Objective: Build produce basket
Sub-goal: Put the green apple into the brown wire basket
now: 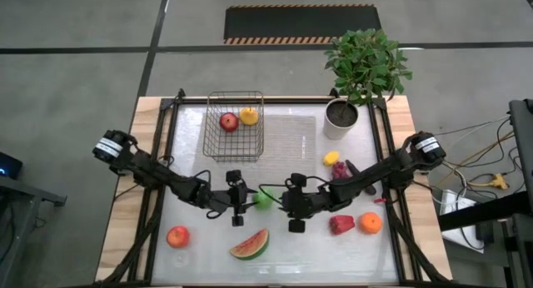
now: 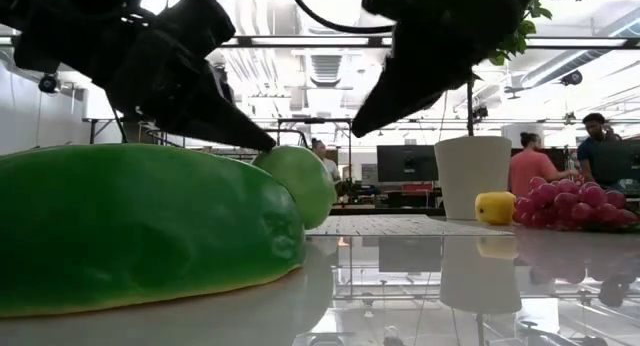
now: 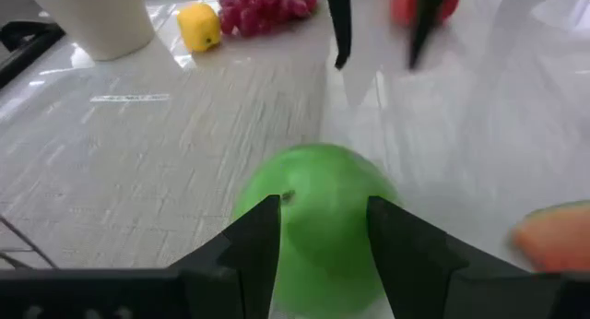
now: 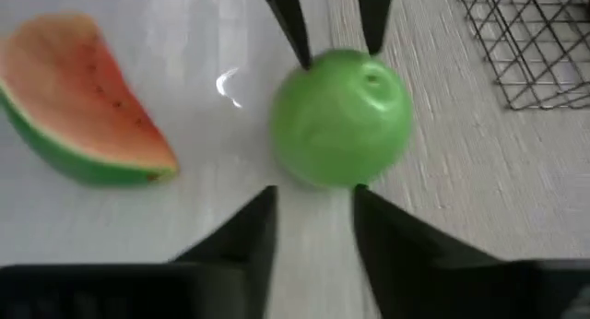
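Firstly, seen from above: white table, with the basket at the far side, holding a red apple and a yellow fruit. Near the front edge, lying flat: watermelon slice. In the middle, facing each other: left gripper and right gripper, with the green apple between them. Left fingers a narrow gap apart, tips at the apple's side; cannot tell if gripping. Right fingers also narrowly apart, just short of the apple, holding nothing. Smaller, on the right side: red pepper, orange, grapes, lemon.
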Available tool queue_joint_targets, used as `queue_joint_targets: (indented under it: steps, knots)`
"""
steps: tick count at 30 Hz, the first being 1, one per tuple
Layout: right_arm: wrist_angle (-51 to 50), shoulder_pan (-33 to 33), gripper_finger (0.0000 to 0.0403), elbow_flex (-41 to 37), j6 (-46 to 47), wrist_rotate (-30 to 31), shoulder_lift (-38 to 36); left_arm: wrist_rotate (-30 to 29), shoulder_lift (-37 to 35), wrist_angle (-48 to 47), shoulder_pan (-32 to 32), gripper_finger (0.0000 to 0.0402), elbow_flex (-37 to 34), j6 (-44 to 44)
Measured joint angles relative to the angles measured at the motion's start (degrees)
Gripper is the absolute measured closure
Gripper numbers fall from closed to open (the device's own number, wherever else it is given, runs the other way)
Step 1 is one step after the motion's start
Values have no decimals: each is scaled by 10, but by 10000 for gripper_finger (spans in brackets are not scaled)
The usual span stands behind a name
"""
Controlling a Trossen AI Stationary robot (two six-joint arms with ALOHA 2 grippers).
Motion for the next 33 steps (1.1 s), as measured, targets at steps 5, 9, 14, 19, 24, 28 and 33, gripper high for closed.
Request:
queue_joint_targets:
  steps: [5, 9, 14, 19, 24, 28, 33]
  knots:
    - [41, -34, 130, 0, 36, 2, 29, 0, -1, 0, 9, 255, -7, -6]
    - [77, -52, 43, 0, 30, -3, 59, 0, -1, 1, 12, 255, -15, -10]
    - [121, -64, 6, 0, 18, -33, 83, 0, -1, 1, 13, 255, -16, -10]
    - [154, -63, 7, 0, 16, -35, 96, 0, -1, 2, 13, 255, -17, -10]
    - [159, -67, 33, 0, 48, -36, 97, 0, -1, 1, 13, 255, -17, -10]
    - [159, -72, 90, 0, 75, -39, 97, 0, -1, 1, 13, 255, -16, -10]
    - [159, -72, 130, 0, 79, -45, 95, 0, -29, 1, 10, 255, -12, 8]
